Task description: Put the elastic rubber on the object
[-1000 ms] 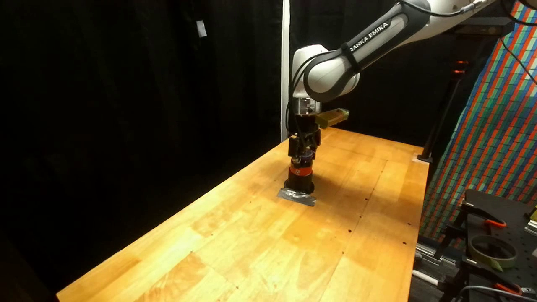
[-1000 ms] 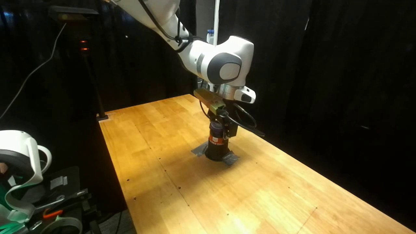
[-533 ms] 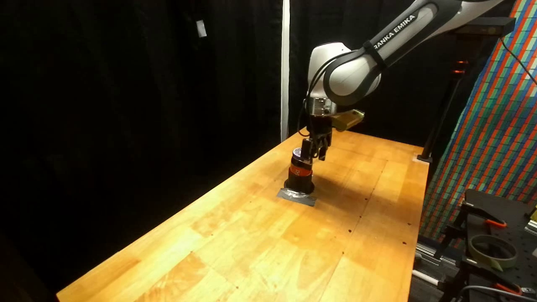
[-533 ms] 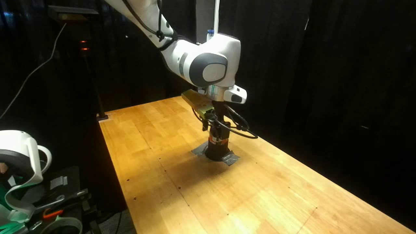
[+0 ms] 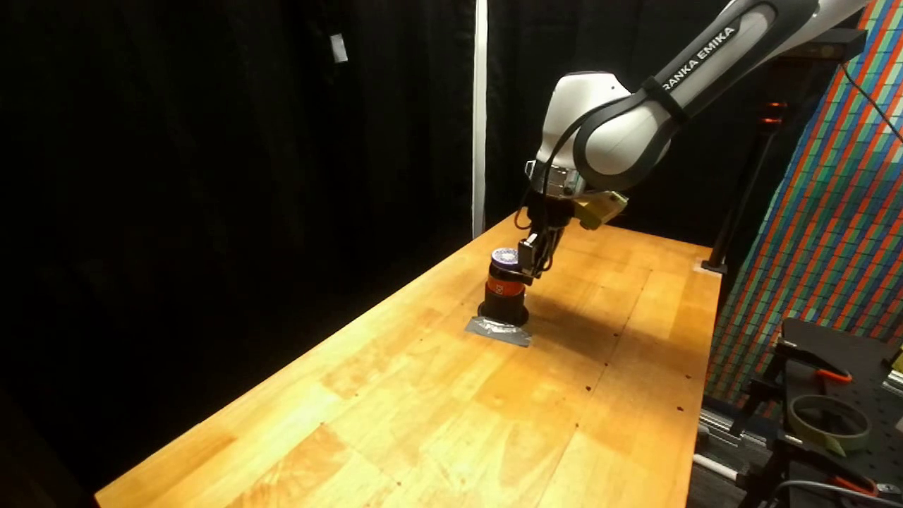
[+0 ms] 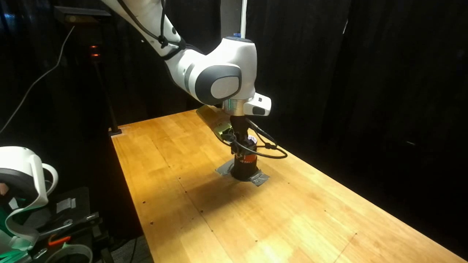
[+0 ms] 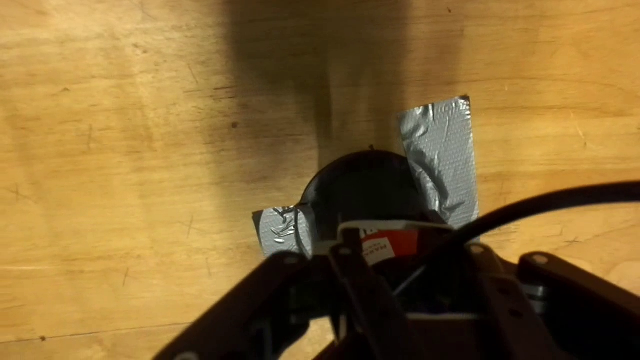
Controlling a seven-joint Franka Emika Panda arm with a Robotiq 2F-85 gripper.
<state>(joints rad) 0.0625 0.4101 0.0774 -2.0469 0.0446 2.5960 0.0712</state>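
Observation:
The object [image 5: 505,288], a short dark cylinder with an orange-red band and a pale top, stands upright on the table. In an exterior view my gripper [image 5: 537,269] is low beside its upper right side. From another angle the gripper blocks part of the object [image 6: 244,168]. Seen from the wrist, the gripper's dark fingers stand part way apart, and the object's red label [image 7: 400,242] shows through the gap. A pale strip [image 7: 390,225] running from finger to finger looks like the elastic rubber; whether any of it touches the object is too dark to tell.
Grey tape pieces [image 7: 442,150] flank the object's base on the wooden table [image 5: 437,416]. A black cable [image 7: 560,200] crosses the wrist view. A thin dark post [image 5: 737,176] stands at a far table corner. A side stand holds a tape roll [image 5: 829,422].
My gripper has shifted sideways from over the object's top to beside it, exposing the pale top. Its fingers look closer together. The object has stayed in place.

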